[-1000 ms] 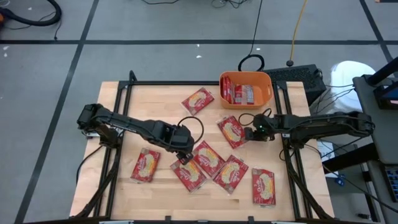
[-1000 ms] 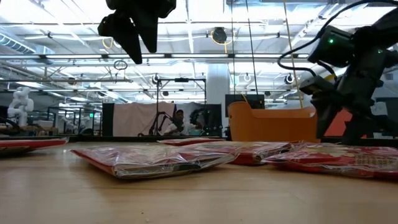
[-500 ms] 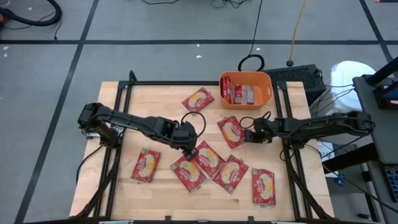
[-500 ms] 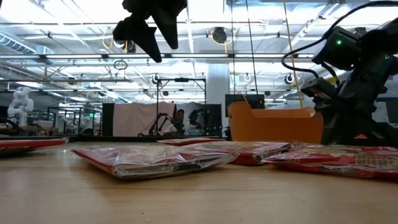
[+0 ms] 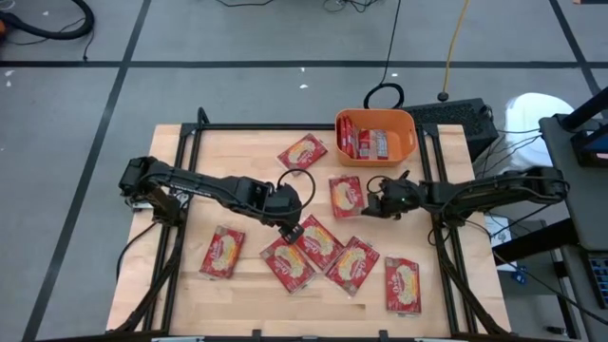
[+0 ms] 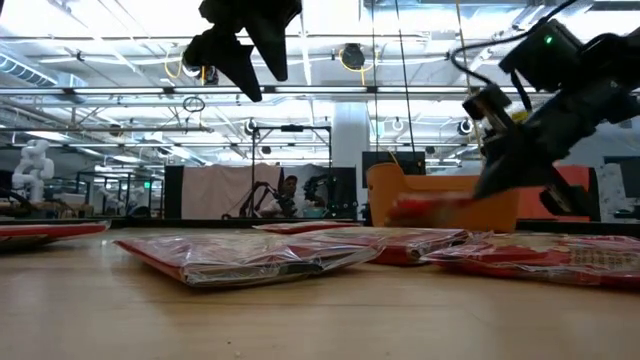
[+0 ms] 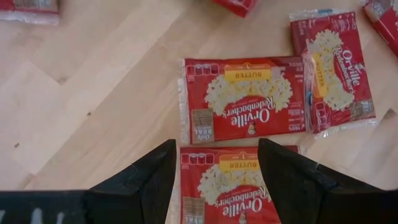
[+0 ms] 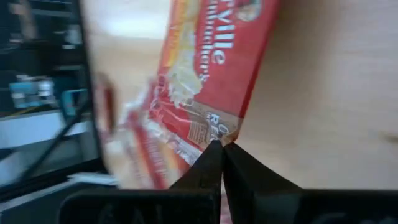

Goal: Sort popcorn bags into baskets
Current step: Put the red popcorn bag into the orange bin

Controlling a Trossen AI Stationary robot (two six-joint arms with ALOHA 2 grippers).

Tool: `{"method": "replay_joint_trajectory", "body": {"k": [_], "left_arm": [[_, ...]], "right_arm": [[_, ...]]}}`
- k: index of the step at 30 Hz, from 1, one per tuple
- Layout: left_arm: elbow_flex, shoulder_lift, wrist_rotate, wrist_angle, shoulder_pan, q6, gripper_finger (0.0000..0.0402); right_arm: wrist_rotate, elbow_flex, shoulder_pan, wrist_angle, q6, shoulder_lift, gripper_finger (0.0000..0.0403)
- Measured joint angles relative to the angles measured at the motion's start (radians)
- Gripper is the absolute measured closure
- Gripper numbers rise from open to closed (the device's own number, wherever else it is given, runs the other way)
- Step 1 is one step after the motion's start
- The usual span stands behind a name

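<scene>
**Right gripper pinching a popcorn bag, lifted off the table**

While the left gripper (image 5: 291, 231) hangs with its fingers (image 7: 146, 180) spread wide above the cluster of popcorn bags (image 5: 321, 252), one popcorn bag (image 5: 348, 195) is pinched by its edge in the right gripper (image 5: 371, 205), whose fingers are pressed together on it. From the low view that bag (image 6: 432, 208) is seen raised clear of the wooden table (image 5: 237, 171), hanging out to the side of the gripper. Just beyond the right gripper, the orange basket (image 5: 411, 142) is seen with a couple of bags already inside. Directly under the left gripper, two bags (image 7: 242, 96) are laid side by side, label up.
</scene>
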Motion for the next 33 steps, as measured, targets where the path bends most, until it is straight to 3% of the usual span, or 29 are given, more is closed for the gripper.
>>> {"method": "replay_joint_trajectory", "body": {"k": [7, 14, 18, 24, 28, 30, 33], "left_arm": [[0.000, 0.000, -0.060, 0.077, -0.009, 0.085, 0.0172], [0.000, 0.000, -0.067, 0.220, -0.017, 0.183, 0.0172], [0.000, 0.000, -0.070, 0.344, -0.016, 0.287, 0.0167], [0.000, 0.000, -0.164, 0.470, -0.015, 0.455, 0.0100], [0.000, 0.021, -0.258, 0.536, -0.014, 0.686, 0.0045], [0.000, 0.040, -0.261, 0.563, -0.012, 0.773, 0.0033], [0.000, 0.073, -0.242, 0.571, 0.003, 0.785, 0.0031]], "right_arm": [[0.090, 0.048, 0.090, 0.119, 0.116, -0.001, 0.0402], [0.213, 0.160, 0.134, 0.100, 0.123, -0.001, 0.0403], [0.233, 0.232, 0.134, -0.007, 0.123, -0.001, 0.0403], [0.232, 0.275, 0.134, -0.064, 0.130, -0.001, 0.0403], [0.231, 0.280, 0.134, -0.051, 0.158, -0.001, 0.0403], [0.226, 0.280, 0.133, -0.045, 0.163, -0.001, 0.0403], [0.204, 0.280, 0.122, -0.045, 0.168, -0.001, 0.0403]]}}
